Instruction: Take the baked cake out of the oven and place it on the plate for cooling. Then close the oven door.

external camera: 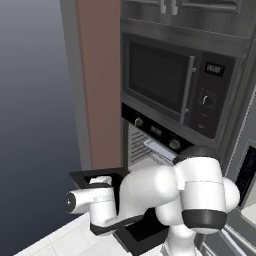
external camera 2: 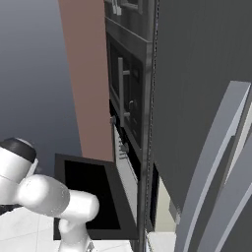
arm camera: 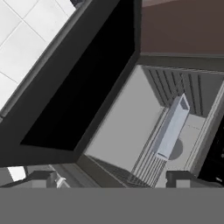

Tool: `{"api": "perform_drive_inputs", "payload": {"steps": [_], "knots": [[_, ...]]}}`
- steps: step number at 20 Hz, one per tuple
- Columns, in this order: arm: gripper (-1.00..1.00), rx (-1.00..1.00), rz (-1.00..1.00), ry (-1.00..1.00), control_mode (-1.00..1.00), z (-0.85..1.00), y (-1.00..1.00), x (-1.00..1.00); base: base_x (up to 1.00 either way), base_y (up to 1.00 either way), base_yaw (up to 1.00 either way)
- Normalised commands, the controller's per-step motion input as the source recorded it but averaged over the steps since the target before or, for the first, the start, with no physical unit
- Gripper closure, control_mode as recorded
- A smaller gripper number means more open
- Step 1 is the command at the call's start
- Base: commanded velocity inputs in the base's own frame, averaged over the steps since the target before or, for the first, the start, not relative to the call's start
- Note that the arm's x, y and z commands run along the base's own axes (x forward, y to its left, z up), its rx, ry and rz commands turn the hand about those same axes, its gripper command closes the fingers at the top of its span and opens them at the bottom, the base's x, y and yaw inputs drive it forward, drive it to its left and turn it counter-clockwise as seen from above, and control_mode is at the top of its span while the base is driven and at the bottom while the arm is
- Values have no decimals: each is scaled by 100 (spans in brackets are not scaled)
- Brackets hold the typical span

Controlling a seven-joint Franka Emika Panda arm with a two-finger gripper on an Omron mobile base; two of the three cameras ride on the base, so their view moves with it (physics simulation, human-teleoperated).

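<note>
Spread wide and empty, the jaws hover above the oven door [arm camera: 74,96], which lies folded down flat. Inside the oven [arm camera: 131,127], a pale tray [arm camera: 171,127] rests on the wire rack [arm camera: 146,164]; whether it holds the cake I cannot tell. Backing away is the step in hand, and next calls for pulling back from the oven.

The left base view looks forward from behind the arm at the microwave [external camera: 165,80] and oven [external camera: 150,145] fronts. The right base view faces them edge-on, sharing the lowered oven door [external camera 2: 93,197]. The hand view looks down, near, into the oven cavity.
</note>
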Motion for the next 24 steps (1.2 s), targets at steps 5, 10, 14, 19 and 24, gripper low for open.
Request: {"api": "perform_drive_inputs", "payload": {"steps": [5, 10, 14, 19, 24], "knots": [[-100, -1, -1, 1, -100, -25, 82, -69, 0, 0, 0], [-100, -15, -9, 0, -100, -51, 71, -28, 0, 0, 0], [-100, -24, -14, -6, -100, -68, 60, 0, 0, 0, 0], [-100, -22, -16, -7, -100, -69, 45, 0, 0, 0, 0], [-100, -22, -15, -9, -100, -69, 17, 9, 0, 0, 0]]}}
